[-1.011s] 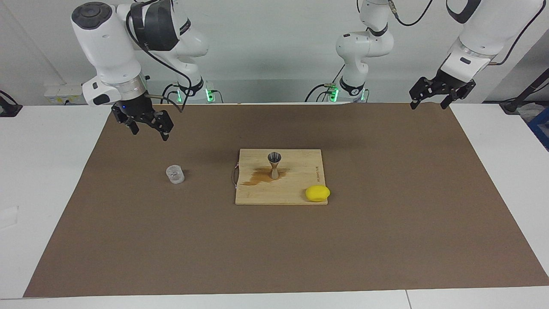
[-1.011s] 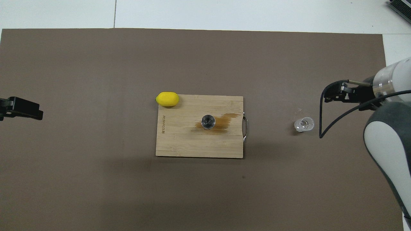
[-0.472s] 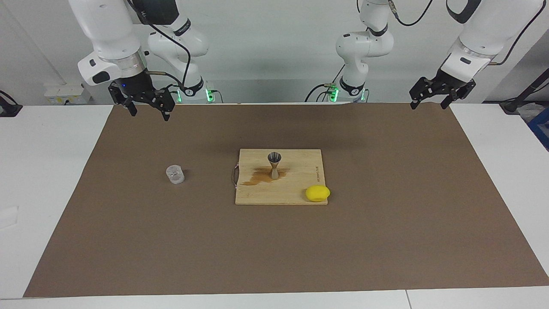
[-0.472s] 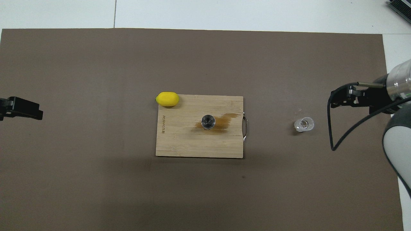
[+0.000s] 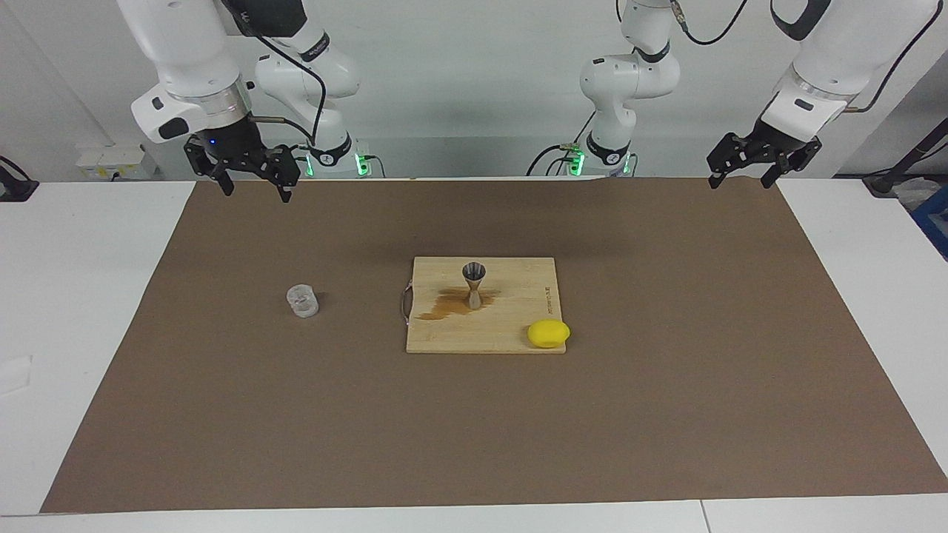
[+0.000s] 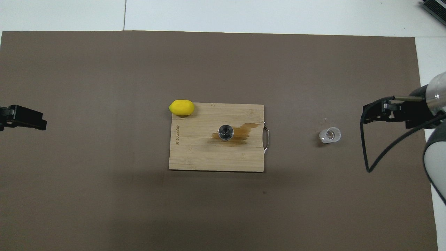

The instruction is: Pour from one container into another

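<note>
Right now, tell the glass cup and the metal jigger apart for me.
The glass cup is clear and short; the jigger is silvery, taller, hourglass-shaped. The cup stands on the brown mat; the jigger stands on the cutting board, in a brown spill. Both stand upright, ungripped.

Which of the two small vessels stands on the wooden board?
The metal jigger: it stands upright on the board, while the glass cup sits on the brown mat toward the right arm's end.
</note>
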Available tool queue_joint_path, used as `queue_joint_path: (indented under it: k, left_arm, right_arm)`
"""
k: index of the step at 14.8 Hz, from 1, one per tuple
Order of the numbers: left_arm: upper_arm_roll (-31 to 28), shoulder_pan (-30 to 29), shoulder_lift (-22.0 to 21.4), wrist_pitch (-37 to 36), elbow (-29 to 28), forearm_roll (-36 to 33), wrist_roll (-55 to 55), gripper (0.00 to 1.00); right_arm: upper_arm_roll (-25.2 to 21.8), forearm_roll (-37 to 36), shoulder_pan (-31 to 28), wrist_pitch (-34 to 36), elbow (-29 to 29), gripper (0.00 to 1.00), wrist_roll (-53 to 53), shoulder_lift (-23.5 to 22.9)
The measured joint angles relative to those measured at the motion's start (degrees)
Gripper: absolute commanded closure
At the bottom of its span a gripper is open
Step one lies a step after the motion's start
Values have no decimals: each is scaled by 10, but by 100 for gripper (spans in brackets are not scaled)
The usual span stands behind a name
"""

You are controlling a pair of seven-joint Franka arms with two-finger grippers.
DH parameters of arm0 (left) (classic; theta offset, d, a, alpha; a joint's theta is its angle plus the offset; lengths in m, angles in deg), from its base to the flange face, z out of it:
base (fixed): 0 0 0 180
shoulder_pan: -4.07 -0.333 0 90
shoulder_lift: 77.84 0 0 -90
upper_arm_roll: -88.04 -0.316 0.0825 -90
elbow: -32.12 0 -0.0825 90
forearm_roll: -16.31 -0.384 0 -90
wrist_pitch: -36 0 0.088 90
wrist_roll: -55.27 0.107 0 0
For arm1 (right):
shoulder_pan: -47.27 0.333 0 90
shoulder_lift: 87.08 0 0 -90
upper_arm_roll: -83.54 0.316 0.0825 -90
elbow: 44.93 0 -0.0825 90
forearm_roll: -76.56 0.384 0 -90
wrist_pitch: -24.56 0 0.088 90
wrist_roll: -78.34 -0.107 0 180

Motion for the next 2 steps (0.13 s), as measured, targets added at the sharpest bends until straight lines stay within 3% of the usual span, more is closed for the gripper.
queue_joint_path:
  k: [2]
  left_arm:
    - [0, 0, 0, 0, 0, 0, 0, 0]
  right_arm:
    - [0, 0, 0, 0, 3, 1, 0, 0]
